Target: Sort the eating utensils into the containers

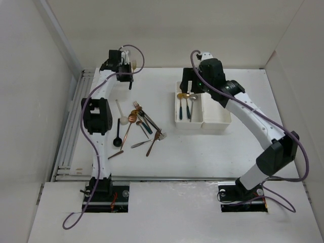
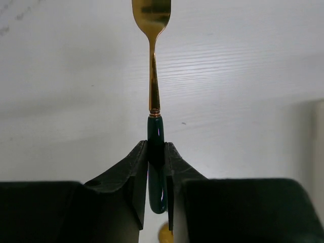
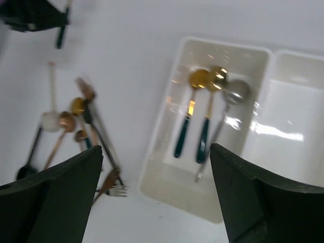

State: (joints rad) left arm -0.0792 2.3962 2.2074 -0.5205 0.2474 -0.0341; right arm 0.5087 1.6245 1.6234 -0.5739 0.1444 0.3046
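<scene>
Three spoons binned, one gold fork in the left claw

Two claws show opposite states. The left claw is clamped tight on the fork's dark green handle, near the far-left corner of the counter, and the gold head points away from the wrist camera. The right claw hangs over the two joined white bins with its fingers spread wide and nothing between them. The left bin holds the three spoons side by side: two gold with dark green handles and a silver spoon. The right bin touches it. The remaining utensils lie in a loose crossed pile on the counter, left of the bins and beside the left arm, among them a white spoon and a black spoon
</scene>
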